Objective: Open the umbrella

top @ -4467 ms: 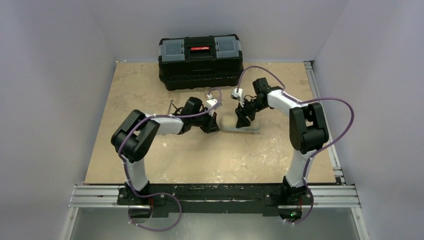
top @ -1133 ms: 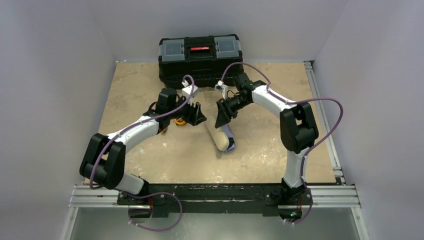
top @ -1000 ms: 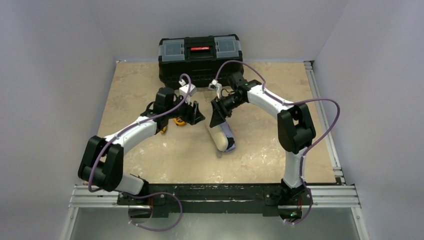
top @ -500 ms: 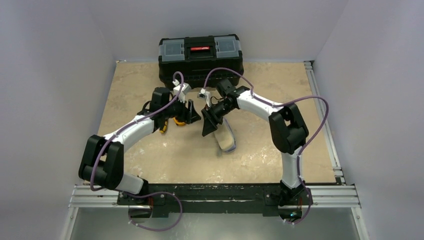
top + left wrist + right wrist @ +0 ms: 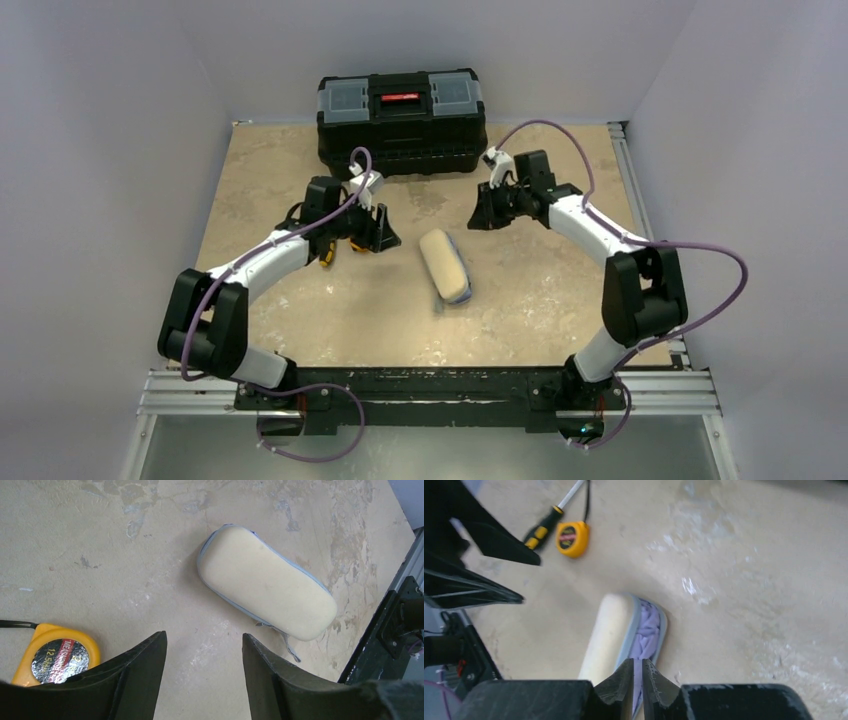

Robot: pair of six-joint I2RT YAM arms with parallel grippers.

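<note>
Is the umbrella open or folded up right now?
Folded. The umbrella lies flat on the table, a compact bundle in its cream sleeve, with lavender fabric bunched along one long side.

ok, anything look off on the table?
Only the umbrella: it lies slanted on the table in its cream sleeve, with lavender fabric bunching out through one open side. Right claw is shut on nothing, left claw open, both clear of it.
</note>
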